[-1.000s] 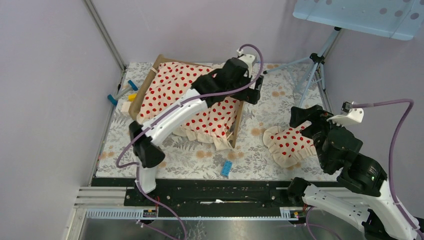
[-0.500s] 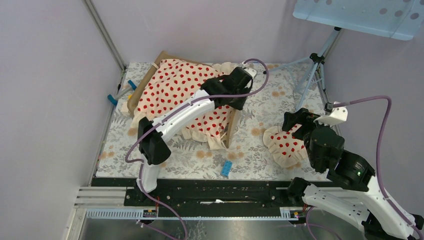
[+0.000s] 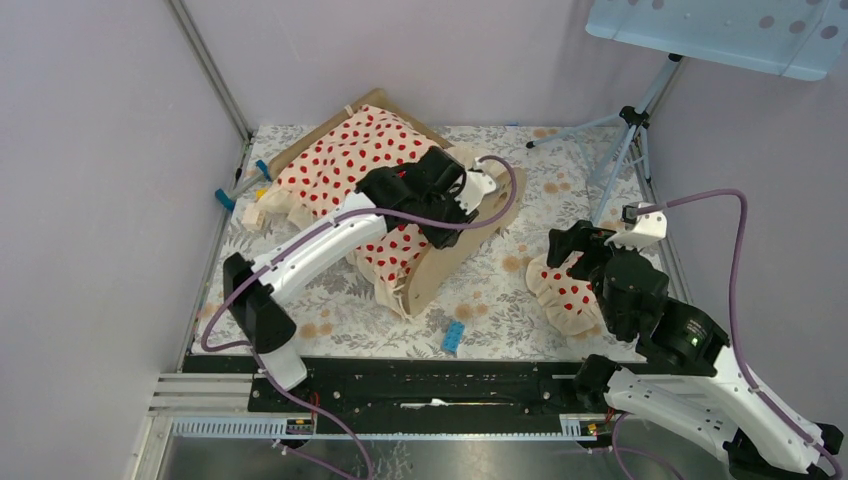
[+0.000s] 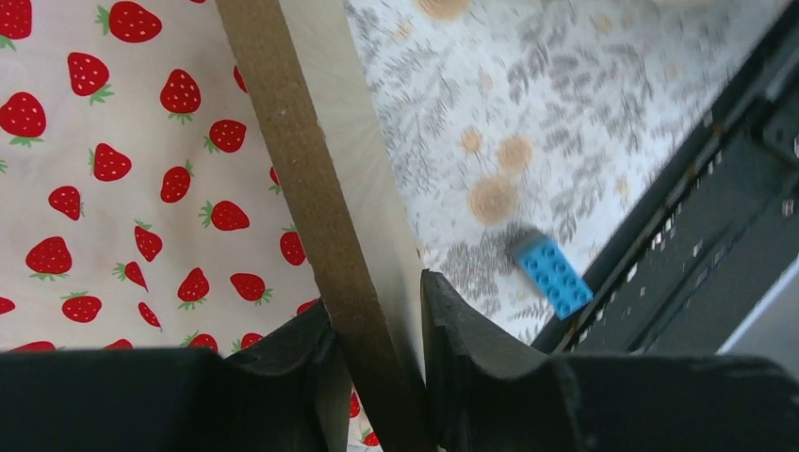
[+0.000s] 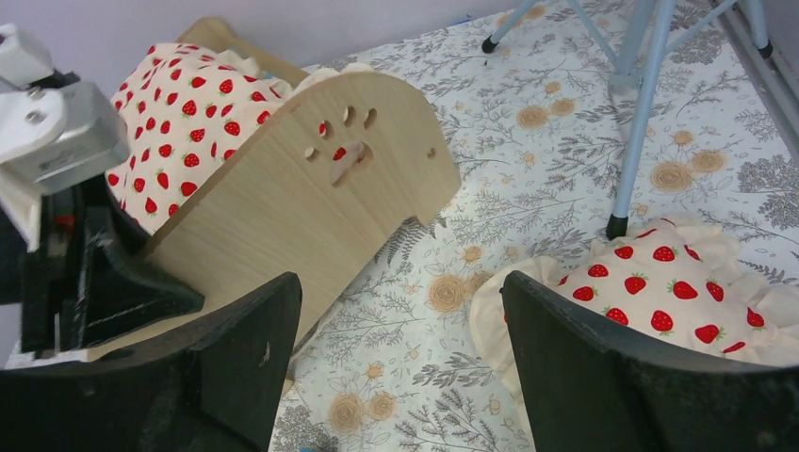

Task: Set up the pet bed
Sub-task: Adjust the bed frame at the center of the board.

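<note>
The pet bed (image 3: pixel 452 262) lies slantwise on the flowered table, a light-wood frame with a paw cut-out in its near end board (image 5: pixel 311 198). A cream blanket with red strawberries (image 3: pixel 360 155) covers its top. My left gripper (image 3: pixel 455 205) is shut on the edge of that end board (image 4: pixel 301 160), one finger on the blanket side (image 4: pixel 113 188) and one on the outside, seen close at the left gripper (image 4: pixel 377 330). My right gripper (image 3: pixel 568 243) hangs open above the back edge of the small strawberry pillow (image 5: pixel 678 273). The pillow (image 3: pixel 565 295) lies at the right.
A blue toy brick (image 3: pixel 454 337) lies near the table's front edge, also the brick (image 4: pixel 553 275) below the left wrist. A tripod (image 3: pixel 625 130) stands at the back right, one leg (image 5: pixel 641 104) just behind the pillow. Small toys (image 3: pixel 245 195) sit at the left edge.
My left gripper has closed on the bed's end board and swung the bed round, so it now lies diagonally. My right gripper has drifted left over the pillow's edge.
</note>
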Robot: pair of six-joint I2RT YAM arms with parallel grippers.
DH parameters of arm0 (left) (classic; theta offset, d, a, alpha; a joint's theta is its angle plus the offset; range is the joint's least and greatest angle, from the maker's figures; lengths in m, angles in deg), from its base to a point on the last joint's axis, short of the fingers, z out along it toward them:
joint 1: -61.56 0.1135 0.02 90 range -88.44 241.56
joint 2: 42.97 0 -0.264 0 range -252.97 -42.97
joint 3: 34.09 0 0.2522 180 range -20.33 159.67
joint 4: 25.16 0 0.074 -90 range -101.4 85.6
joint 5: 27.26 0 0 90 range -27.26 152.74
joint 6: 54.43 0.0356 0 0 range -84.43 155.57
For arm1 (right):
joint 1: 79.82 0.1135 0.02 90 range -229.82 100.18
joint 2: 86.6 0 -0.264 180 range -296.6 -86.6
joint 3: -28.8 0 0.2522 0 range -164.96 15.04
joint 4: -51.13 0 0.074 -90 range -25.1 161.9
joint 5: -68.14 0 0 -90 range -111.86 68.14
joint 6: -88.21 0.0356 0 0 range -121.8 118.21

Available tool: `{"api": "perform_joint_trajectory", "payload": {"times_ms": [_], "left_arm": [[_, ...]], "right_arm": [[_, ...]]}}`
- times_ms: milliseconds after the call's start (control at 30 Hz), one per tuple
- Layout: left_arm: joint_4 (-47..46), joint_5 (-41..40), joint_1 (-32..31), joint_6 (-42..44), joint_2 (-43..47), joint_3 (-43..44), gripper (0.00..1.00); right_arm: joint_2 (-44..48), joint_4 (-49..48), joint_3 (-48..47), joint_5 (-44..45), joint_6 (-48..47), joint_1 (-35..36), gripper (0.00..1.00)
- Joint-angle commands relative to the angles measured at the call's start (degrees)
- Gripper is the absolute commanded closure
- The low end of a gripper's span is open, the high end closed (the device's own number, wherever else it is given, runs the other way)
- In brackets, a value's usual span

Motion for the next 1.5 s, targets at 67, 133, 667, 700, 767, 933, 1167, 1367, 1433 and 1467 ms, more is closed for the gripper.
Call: {"api": "perform_joint_trajectory", "payload": {"times_ms": [67, 133, 667, 700, 767, 933, 1167, 1367, 1433, 1467], "left_arm": [[2.3, 18.9, -1.5, 25.7, 16.6, -11.1, 1.00], [2.3, 19.3, -1.5, 30.4, 22.3, -16.6, 1.00], [-14.0, 4.5, -1.0, 18.3, 44.5, -32.8, 0.01], [-16.1, 1.7, -1.0, 14.6, 45.3, -33.1, 0.01], [-19.1, -4.2, -1.0, 6.5, 46.7, -33.1, 0.01], [-15.9, -20.9, -1.0, -16.5, 45.8, -27.9, 0.01], [-9.4, -24.9, -1.0, -32.9, 48.9, -26.5, 0.01], [-8.9, -28.2, -1.0, -36.2, 57.4, -29.5, 0.01], [-8.9, -28.5, -0.9, -36.5, 58.9, -30.0, 0.01], [-8.6, -28.5, -0.9, -36.7, 59.4, -30.2, 0.01]], "right_arm": [[-1.6, -4.3, 0.6, -2.9, -3.5, -0.2, 0.14], [-2.4, -4.4, 0.6, -3.7, -4.1, -0.2, 0.13], [-19.7, -3.8, -8.2, -4.4, -8.0, -2.7, 0.06], [-22.1, -3.7, -9.3, -7.7, -8.5, -5.9, 0.06], [-27.6, -4.1, -12.7, -19.7, -8.7, -15.3, 0.05], [-43.8, -8.5, -20.3, -35.6, -10.8, -28.5, 0.08], [-68.1, -9.3, -37.3, -44.7, -12.9, -30.6, 0.13], [-79.4, -7.7, -46.9, -48.2, -14.7, -30.7, 0.21], [-81.9, -7.4, -48.7, -49.6, -15.2, -30.7, 0.23], [-83.0, -7.1, -49.5, -50.2, -15.4, -30.7, 0.23]]}}
